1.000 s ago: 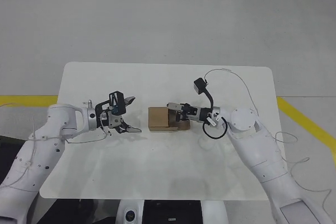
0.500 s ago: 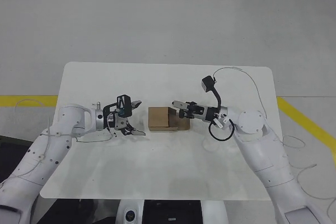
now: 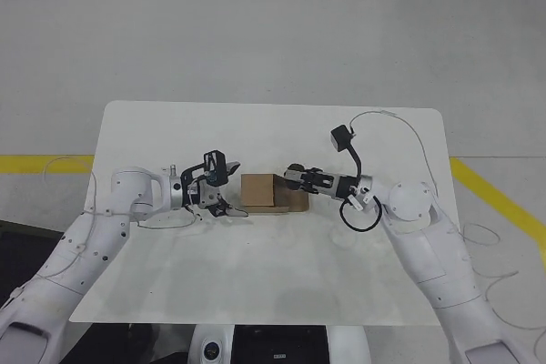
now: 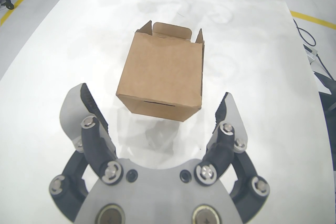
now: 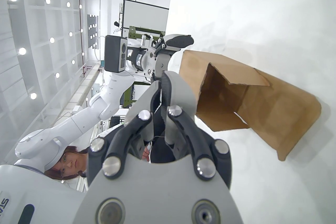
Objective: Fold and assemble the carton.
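In the middle of the surface [image 3: 255, 273], the carton [image 3: 257, 192] lies on its side, one end shut, the other open with flaps [image 5: 236, 78] left to fold. The left gripper [image 3: 234, 189] is spread wide by the shut end. The right gripper [image 5: 164, 78] is pinched closed on nothing by the open end.

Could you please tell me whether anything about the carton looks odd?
The carton lies on its side: one end closed, the other gaping, its flaps splayed toward the right gripper. No tear or crushing shows.
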Tool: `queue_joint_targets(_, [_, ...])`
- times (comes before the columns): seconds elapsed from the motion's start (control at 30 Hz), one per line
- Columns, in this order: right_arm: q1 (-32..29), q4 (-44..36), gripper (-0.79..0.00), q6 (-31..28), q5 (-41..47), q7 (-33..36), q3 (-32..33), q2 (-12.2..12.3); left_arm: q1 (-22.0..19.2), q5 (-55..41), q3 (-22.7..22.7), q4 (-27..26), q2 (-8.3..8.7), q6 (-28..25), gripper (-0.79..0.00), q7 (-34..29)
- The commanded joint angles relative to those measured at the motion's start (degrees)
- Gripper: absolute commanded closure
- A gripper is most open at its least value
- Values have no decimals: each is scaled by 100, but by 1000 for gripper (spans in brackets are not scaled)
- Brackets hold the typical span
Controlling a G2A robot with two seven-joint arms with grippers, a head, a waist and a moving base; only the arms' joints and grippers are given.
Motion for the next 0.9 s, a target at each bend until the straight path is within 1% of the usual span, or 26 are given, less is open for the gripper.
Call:
queue_joint_targets(0.0, [-99,-157,0,370,-59,84,58,36,-23,-24,41,5,-32,29,-785,-8])
queue_joint_targets(0.2, [-518,-615,0,1510,-395,413,228,167,-55,73,131,13,-103,91,-785,-4])
queue_joint_targets(0.3, [-633,-716,0,1795,-438,508,195,193,-58,155,160,40,-133,129,-785,66])
queue_joint_targets(0.47, [-547,-513,0,1981,-589,415,-9,184,-69,176,179,88,-174,123,-785,94])
queue_joint_targets(0.57, [-438,-291,0,1969,-573,306,-128,159,-72,178,177,113,-193,115,-785,85])
queue_joint_targets(0.87, [-28,249,0,1580,-262,157,-505,44,-74,144,139,150,-235,81,-785,-11])
